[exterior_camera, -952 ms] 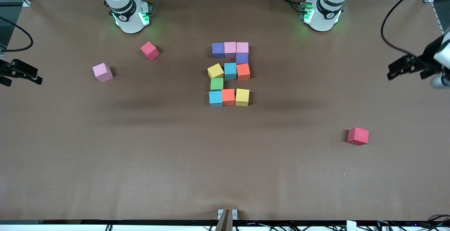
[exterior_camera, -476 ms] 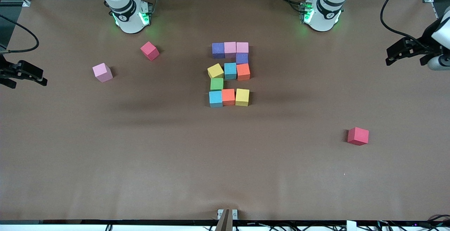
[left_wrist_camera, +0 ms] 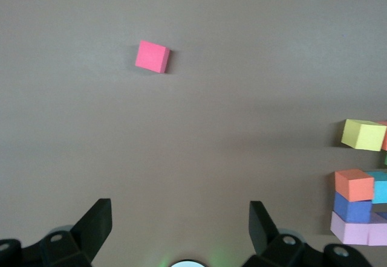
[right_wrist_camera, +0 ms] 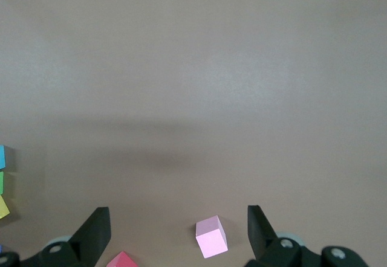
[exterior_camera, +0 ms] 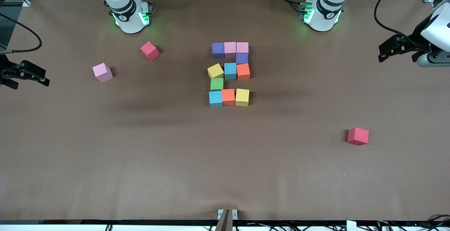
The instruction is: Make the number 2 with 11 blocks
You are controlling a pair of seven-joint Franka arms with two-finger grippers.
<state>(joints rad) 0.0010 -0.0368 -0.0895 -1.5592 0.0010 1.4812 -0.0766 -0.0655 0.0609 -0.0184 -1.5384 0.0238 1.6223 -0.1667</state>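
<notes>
The number 2 (exterior_camera: pixel 229 72) stands at the table's middle, built of multicoloured blocks. Its row nearest the robots is purple (exterior_camera: pixel 218 50), pink (exterior_camera: pixel 230 48), pink. Under that come purple, then yellow (exterior_camera: pixel 215 71), sky-blue, orange (exterior_camera: pixel 243 71), then green (exterior_camera: pixel 217 83), then sky-blue, orange, yellow (exterior_camera: pixel 242 97). The first yellow block sits slightly turned. My left gripper (exterior_camera: pixel 382 52) (left_wrist_camera: pixel 179 220) hangs open and empty over bare table at the left arm's end. My right gripper (exterior_camera: pixel 33 79) (right_wrist_camera: pixel 178 225) hangs open and empty over the right arm's end.
A loose pink block (exterior_camera: pixel 102 72) (right_wrist_camera: pixel 211 237) lies toward the right arm's end, with a red cube (exterior_camera: pixel 149 50) (right_wrist_camera: pixel 122 260) near it, closer to the right arm's base. Another red cube (exterior_camera: pixel 358 136) (left_wrist_camera: pixel 152 57) lies toward the left arm's end, nearer the front camera.
The left gripper has drifted toward the robots' edge of the table and a little inward. The right gripper has edged slightly inward. No block has moved.
</notes>
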